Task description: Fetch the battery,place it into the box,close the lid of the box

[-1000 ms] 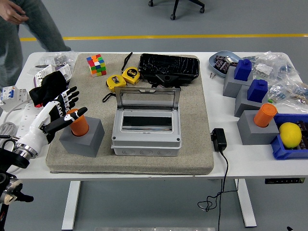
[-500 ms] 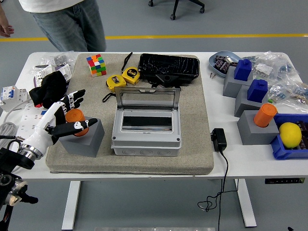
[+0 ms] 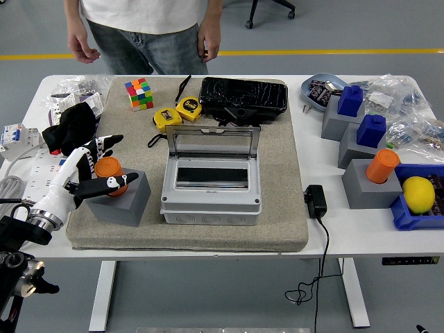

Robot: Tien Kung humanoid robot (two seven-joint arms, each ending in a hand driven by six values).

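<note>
The left hand [image 3: 89,173] reaches in from the worktop's left edge and is still open around the orange battery [image 3: 109,168], thumb on its near side and the other fingers [image 3: 104,144] behind it, not yet gripping the cylinder. The battery stands upright in a gray holder block [image 3: 121,199] at the near left corner of the beige mat [image 3: 284,208]. Just to the right of the block, in the middle of the mat, sits the gray box [image 3: 211,198] with its clear lid [image 3: 213,143] raised toward the far edge. Behind it lie a black case [image 3: 243,97], two yellow tape measures [image 3: 177,113] and a colour cube [image 3: 139,94]. A second orange cylinder [image 3: 381,166] stands in another gray block near the worktop's right edge, beside a yellow ball [image 3: 418,194]. A person [image 3: 149,28] stands at the far edge, hands hanging free.
</note>
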